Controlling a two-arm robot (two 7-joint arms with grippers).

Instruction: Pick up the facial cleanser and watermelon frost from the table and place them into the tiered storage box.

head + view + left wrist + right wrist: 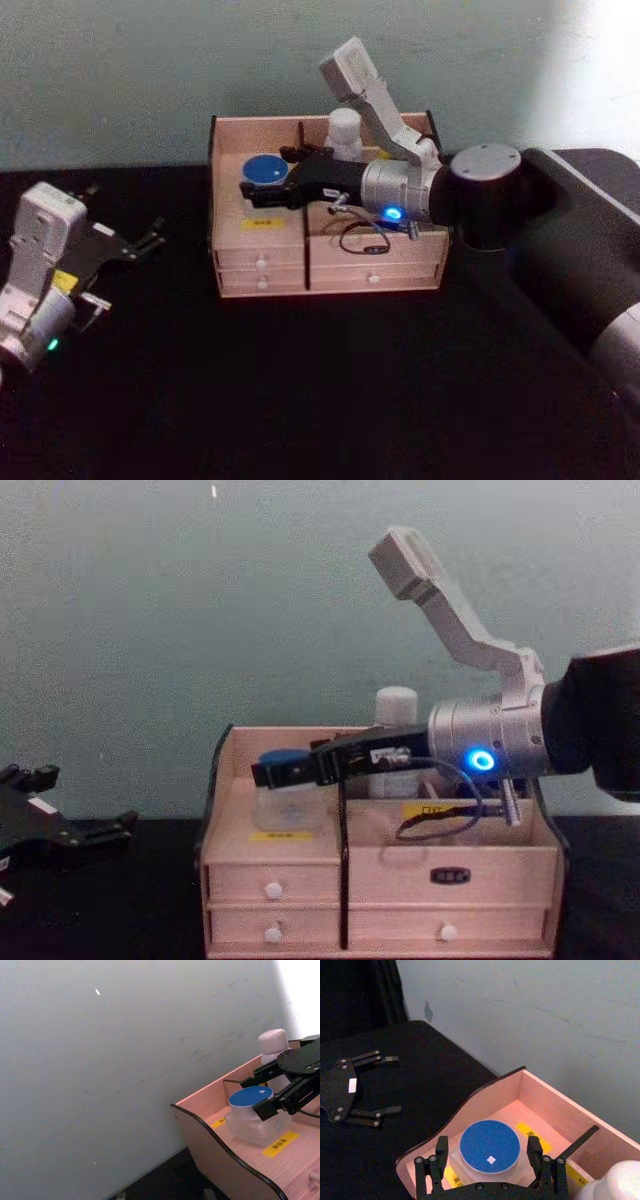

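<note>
From the head view, the right gripper (266,178) reaches across the tiered storage box (262,262). Its fingers are spread, and the watermelon frost (264,165) sits between them in the left upper compartment. The facial cleanser (345,130) stands behind the gripper's wrist, upright in the rear section. The left gripper (150,238) hangs well off to the side over the black table (320,400), fingers apart and holding nothing.

In the left wrist view the right gripper (255,1095) brackets the jar (250,1127), one finger in front and one behind the lid. The jar is short with a frosted clear body and a blue lid rimmed in white. The white-capped bottle (273,1042) is just beyond the far finger.

In the right wrist view the blue lid (490,1140) lies centred between the fingers (441,1152), with a thin gap at each side. The jar rests on the compartment floor by a yellow label (534,1136).

From the chest view the gripper (285,772) sits at lid height, with the jar's (282,805) body below it. The tall white bottle (396,708) rises behind.
</note>
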